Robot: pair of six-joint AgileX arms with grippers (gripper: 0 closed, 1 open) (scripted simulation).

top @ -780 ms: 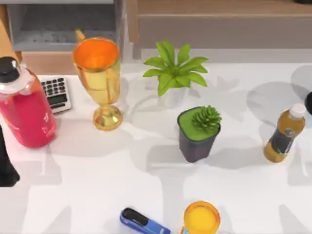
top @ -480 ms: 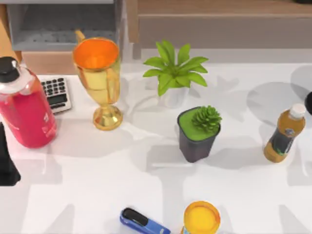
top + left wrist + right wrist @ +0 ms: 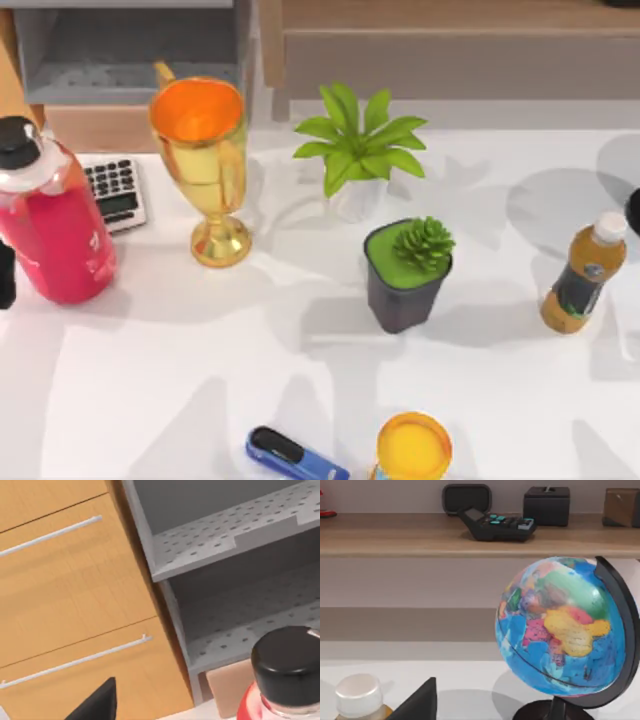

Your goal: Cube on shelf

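The white surface (image 3: 180,380) fills most of the top view, with the shelf (image 3: 450,14) running along its far edge at the right, a light-brown board above a grey-brown front; the right wrist view looks along that shelf (image 3: 410,535), which carries a black calculator (image 3: 497,525) and dark boxes but no cube. Beside it at the far left sits the grey cubby (image 3: 125,50). On the surface stand a red bottle (image 3: 55,225) at the left edge, a gold trophy cup (image 3: 205,160), a leafy plant (image 3: 358,150), a dark plant pot (image 3: 405,275), a brown drinks bottle (image 3: 582,275), a blue stapler (image 3: 295,455) and a small grey calculator (image 3: 115,192). A globe (image 3: 565,630) stands near the right arm's camera. The left arm (image 3: 6,275) is a dark sliver at the left edge beside the red bottle; I cannot tell whether either tool is apart or together. The cube cannot be found among these things, so the task looks barely begun: finding, grasping and carrying it to the shelf all seem left to do.
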